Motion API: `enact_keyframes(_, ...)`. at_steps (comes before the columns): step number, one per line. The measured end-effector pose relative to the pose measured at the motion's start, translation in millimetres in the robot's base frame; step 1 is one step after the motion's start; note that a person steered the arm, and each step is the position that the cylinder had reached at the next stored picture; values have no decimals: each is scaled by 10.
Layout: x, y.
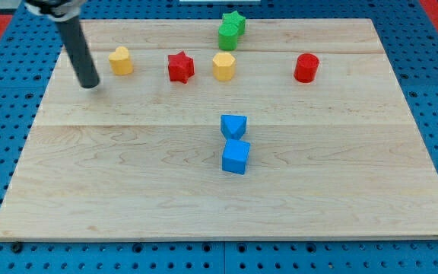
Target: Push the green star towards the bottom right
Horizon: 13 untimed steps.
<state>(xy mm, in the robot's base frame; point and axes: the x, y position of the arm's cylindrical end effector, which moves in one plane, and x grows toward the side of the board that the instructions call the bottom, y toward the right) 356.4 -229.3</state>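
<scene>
The green star [235, 20] sits at the view's top centre of the wooden board [128, 175], touching a green block [228, 36] just below it. My tip [90, 84] rests on the board at the view's upper left, far left of the green star and just left of a yellow block [121, 60].
A red star [180, 67], a yellow hexagonal block [223, 66] and a red cylinder [306, 68] lie in a row below the green blocks. A blue block [233, 125] and a blue cube [236, 157] touch near the centre. Blue pegboard surrounds the board.
</scene>
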Motion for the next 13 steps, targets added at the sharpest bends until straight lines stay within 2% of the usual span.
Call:
enact_keyframes(2, -1302, -499)
enact_keyframes(3, -1643, -250)
enact_keyframes(4, -1653, -9)
enact_keyframes(6, -1647, 1691)
enact_keyframes(8, -1639, 2557)
enact_keyframes(10, -1147, 2732)
enact_keyframes(12, -1631, 2769)
enact_keyframes(13, -1641, 2866)
